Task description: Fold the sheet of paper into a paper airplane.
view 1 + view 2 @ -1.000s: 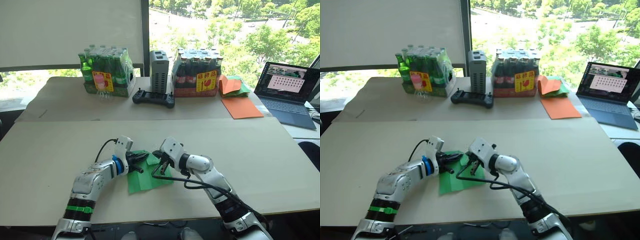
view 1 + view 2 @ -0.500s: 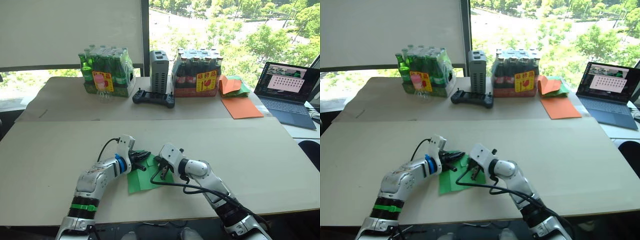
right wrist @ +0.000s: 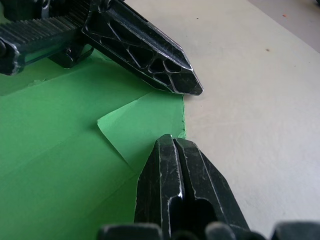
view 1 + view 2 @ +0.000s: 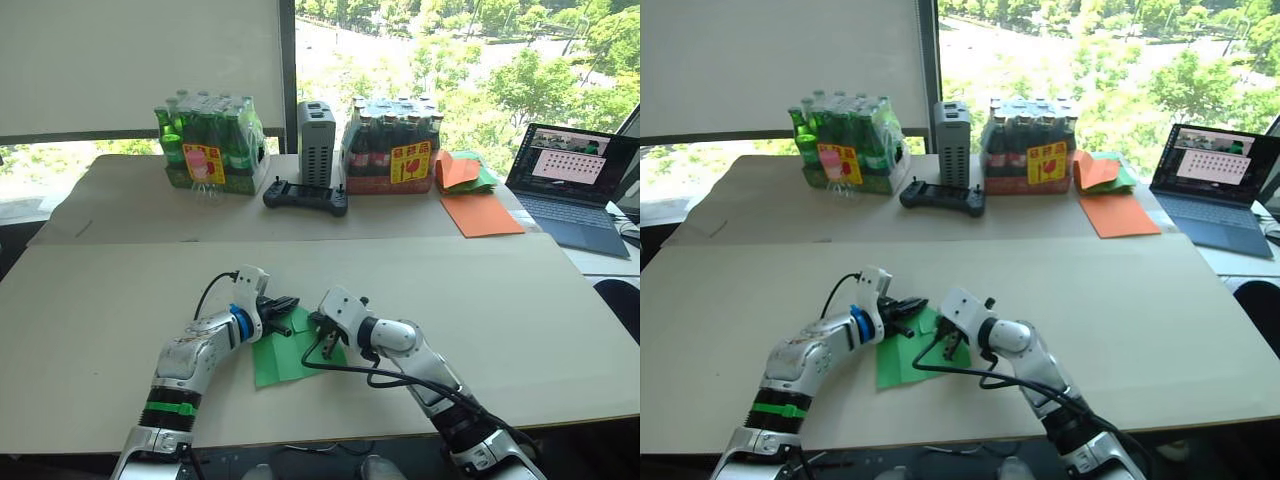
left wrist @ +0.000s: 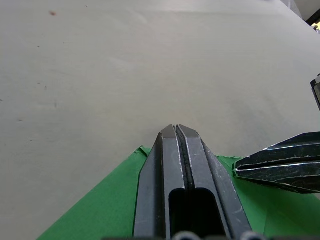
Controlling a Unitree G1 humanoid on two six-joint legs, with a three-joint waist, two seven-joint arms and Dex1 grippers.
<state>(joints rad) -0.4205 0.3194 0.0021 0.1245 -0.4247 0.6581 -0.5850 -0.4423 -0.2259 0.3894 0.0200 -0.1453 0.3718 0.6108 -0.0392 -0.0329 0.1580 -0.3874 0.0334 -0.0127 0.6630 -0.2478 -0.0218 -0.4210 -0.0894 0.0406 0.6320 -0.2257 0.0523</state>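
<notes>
Evidently, only one small corner flap is folded on the sheet of paper (image 4: 285, 357), which lies flat near the worktop's front edge, roughly midway along it. Both the left gripper (image 5: 175, 131) and right gripper (image 3: 172, 141) are pressed to it with jaws closed, empty; most folds are judged outstanding.

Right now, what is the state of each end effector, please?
Left end effector: closed, holding nothing, over the sheet of paper.
Right end effector: closed, holding nothing, tips at the folded corner.

Head stereo overhead; wrists close (tabletop shared)
</notes>
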